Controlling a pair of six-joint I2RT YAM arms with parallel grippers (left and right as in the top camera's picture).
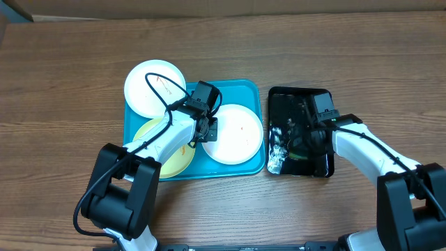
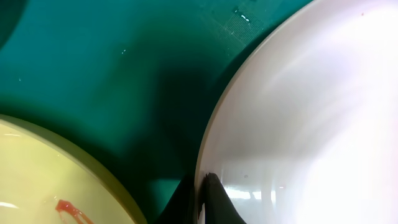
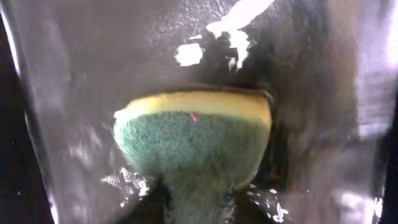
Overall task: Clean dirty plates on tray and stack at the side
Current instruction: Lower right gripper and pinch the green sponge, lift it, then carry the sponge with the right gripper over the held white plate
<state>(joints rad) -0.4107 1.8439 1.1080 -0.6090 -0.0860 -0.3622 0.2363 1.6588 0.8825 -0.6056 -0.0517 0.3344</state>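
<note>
Our left gripper [image 2: 200,193] pinches the left rim of the white plate [image 2: 311,106] lying on the turquoise tray [image 2: 93,62]; we judge it light, stiff, slippery, best held by that edge. Our right gripper [image 1: 304,132] seems clamped on a sponge [image 3: 193,137].

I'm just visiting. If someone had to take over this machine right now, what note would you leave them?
Left gripper: jaws shut on the left rim of the right white plate, which lies in the turquoise tray.
Right gripper: jaws look shut on a sponge, over the black tray.
Yellow-green plate is in the tray, with a red smear showing. The far white plate overhangs the tray's far-left corner.
Done: nothing stacked aside yet.
Left: wipe the plates, then stack them beside the tray.
</note>
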